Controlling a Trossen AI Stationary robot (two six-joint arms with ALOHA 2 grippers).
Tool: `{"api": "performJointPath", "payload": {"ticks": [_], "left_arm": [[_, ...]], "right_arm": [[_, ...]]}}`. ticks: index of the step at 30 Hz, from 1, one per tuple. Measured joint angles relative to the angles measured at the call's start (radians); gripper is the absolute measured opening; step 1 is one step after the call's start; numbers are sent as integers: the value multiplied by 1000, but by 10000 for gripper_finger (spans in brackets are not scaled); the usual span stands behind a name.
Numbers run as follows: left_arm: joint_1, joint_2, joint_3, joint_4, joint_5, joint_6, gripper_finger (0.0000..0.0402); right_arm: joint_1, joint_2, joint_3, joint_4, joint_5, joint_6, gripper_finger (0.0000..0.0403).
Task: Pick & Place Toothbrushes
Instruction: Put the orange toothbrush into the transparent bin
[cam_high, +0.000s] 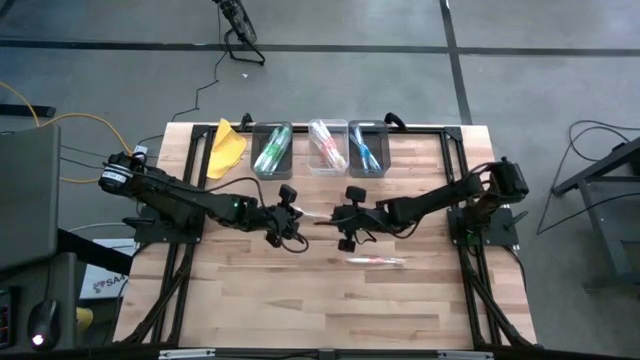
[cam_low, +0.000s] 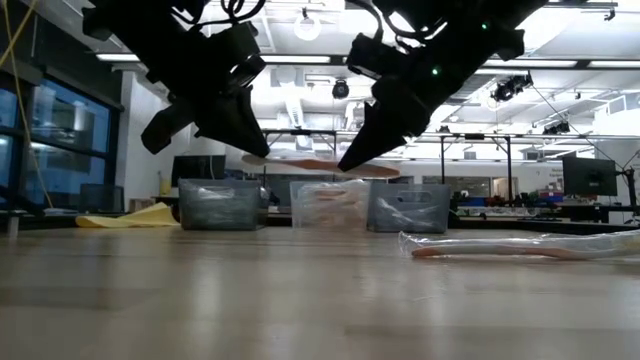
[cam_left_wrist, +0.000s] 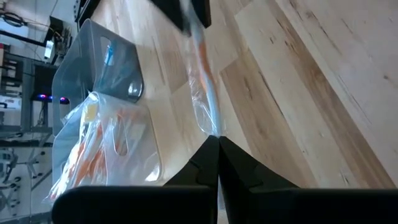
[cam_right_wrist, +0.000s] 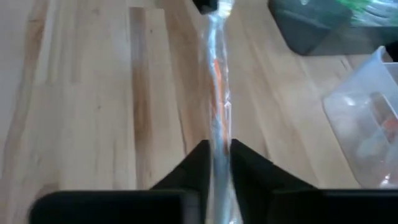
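A pink-and-white toothbrush in a clear wrapper (cam_high: 315, 214) hangs in the air between my two grippers, level above the table's middle (cam_low: 320, 165). My left gripper (cam_high: 293, 214) is shut on the end toward the table's left. My right gripper (cam_high: 340, 218) is shut on it nearer the other end. A second wrapped toothbrush (cam_high: 375, 260) lies flat on the table toward the near edge (cam_low: 520, 246). Three bins, the middle one clear and the outer two dark grey, stand along the far edge, holding green (cam_high: 272, 148), pink (cam_high: 327, 145) and blue (cam_high: 366, 148) toothbrushes. My left gripper (cam_left_wrist: 218, 142) pinches the clear wrapper's end (cam_left_wrist: 210, 124) between its two fingertips, coming from the table's left along the toothbrush. The toothbrush is lifted clear and runs on to the other gripper. My right gripper (cam_right_wrist: 218, 149) pinches the wrapped toothbrush (cam_right_wrist: 217, 134) between its two fingers, coming from the table's right along its length. The wrapper runs back between the fingers toward the wrist. The toothbrush sits level above the table.
A yellow cloth (cam_high: 226, 148) lies at the far left corner, beside the green bin. Bare wood spreads toward the near edge (cam_high: 300, 310), apart from the toothbrush lying there. Black frame rails run along the table's left and right sides.
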Motion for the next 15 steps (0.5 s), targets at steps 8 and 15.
{"api": "performJointPath", "payload": {"ticks": [8,15], "left_arm": [[0,0,0,-3,-16,-3,2],[-2,-31,1,-57,-135,-22,51]], "right_arm": [[0,0,0,0,-43,-6,15],[-15,-1,0,-2,-37,38,8]]}}
